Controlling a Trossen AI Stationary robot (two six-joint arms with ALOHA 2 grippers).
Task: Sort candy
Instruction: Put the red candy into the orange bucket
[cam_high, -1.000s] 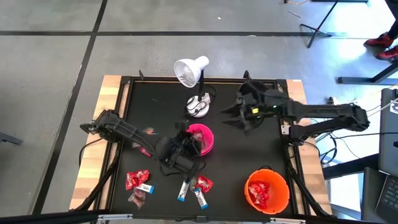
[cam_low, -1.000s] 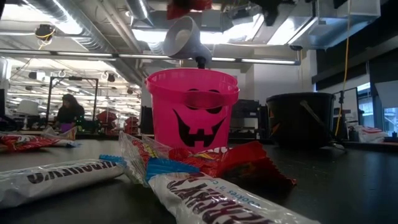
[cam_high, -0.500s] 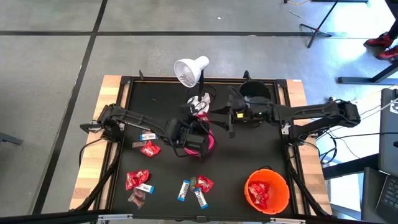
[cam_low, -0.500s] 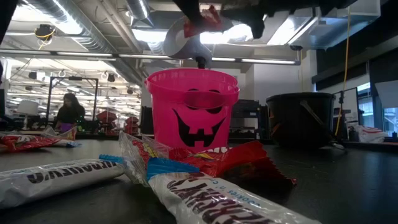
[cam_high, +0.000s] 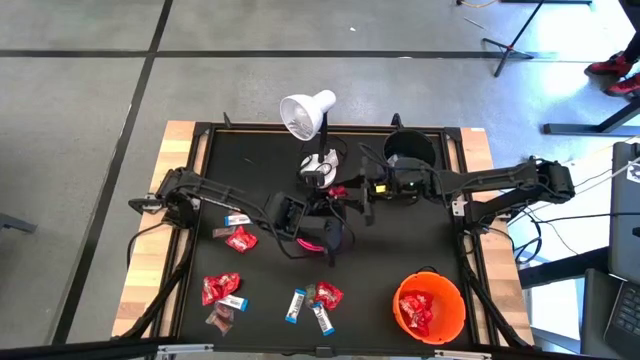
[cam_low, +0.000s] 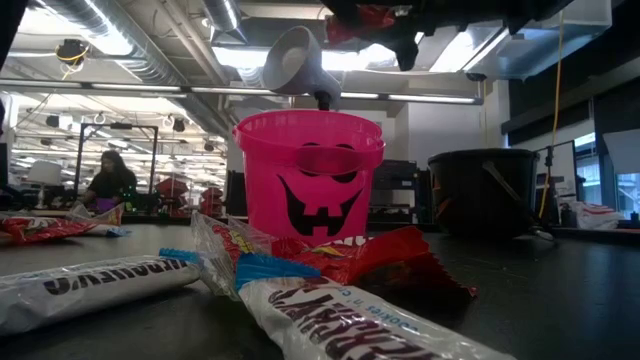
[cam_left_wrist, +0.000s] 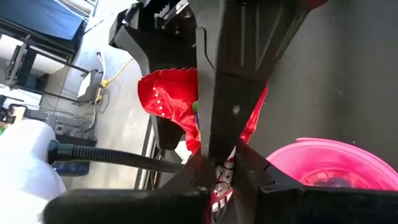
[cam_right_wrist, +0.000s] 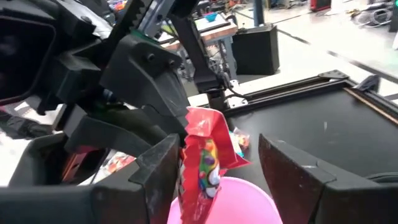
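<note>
Left pincer (cam_high: 335, 193) pinched your red candy packet (cam_right_wrist: 204, 155) above the pink bucket (cam_low: 308, 175); right pincer (cam_right_wrist: 214, 177) stood wide around it. Handover underway; next, you'd close right, release left.

A glossy, crinkled red foil packet (cam_right_wrist: 205, 163) is gleaming above the smooth pink plastic bucket (cam_low: 308, 175); the matt black tabletop (cam_high: 250, 170) is lying inside bare wood edging (cam_high: 178, 150).
</note>
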